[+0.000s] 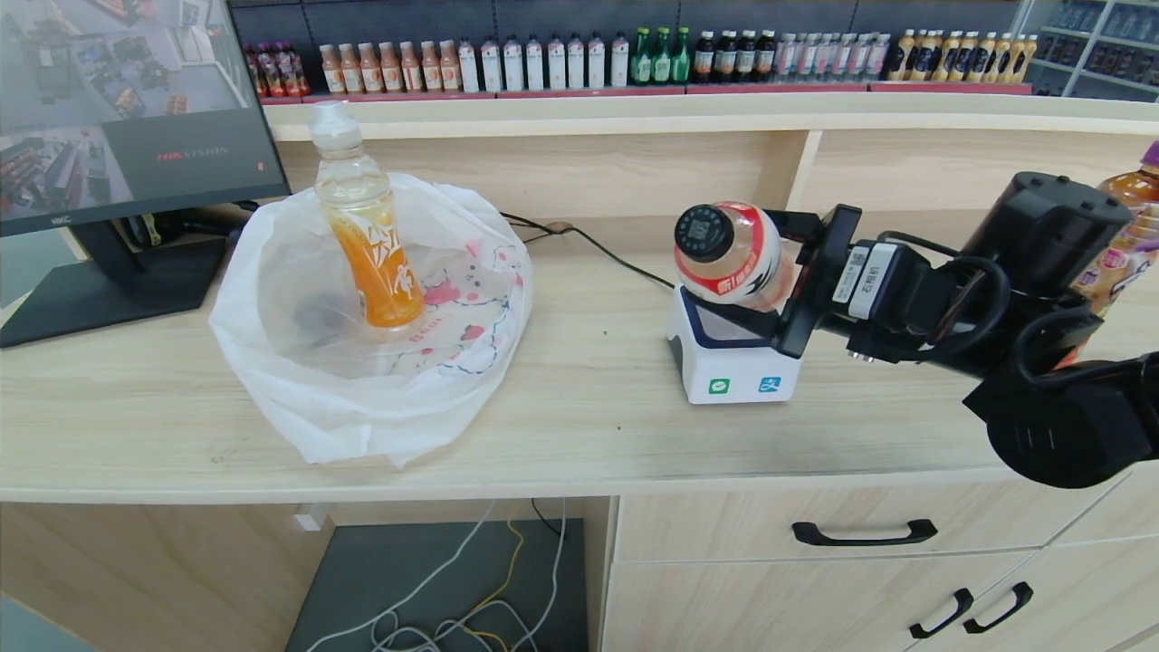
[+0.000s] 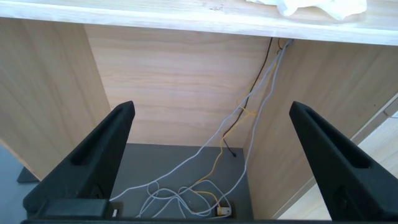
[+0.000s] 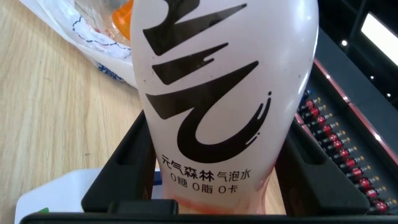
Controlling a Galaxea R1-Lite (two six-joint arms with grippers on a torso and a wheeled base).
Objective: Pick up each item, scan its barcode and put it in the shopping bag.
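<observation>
A: Where's the bottle sitting?
B: Right gripper is clamping the bottle by its body, holding it sideways just above the scanner. It looks like it's turning the label toward the scan window, so the scan step is likely running.
A: Bag?
B: Bag is lying left of the scanner, mouth gaping upward for an easy drop. An orange bottle is standing inside.
A: Left gripper?
B: Left gripper is hanging left of the scanner, in front of the counter, fingers spread wide and carrying nothing. I'd guess it's parked clear of the scan.
</observation>
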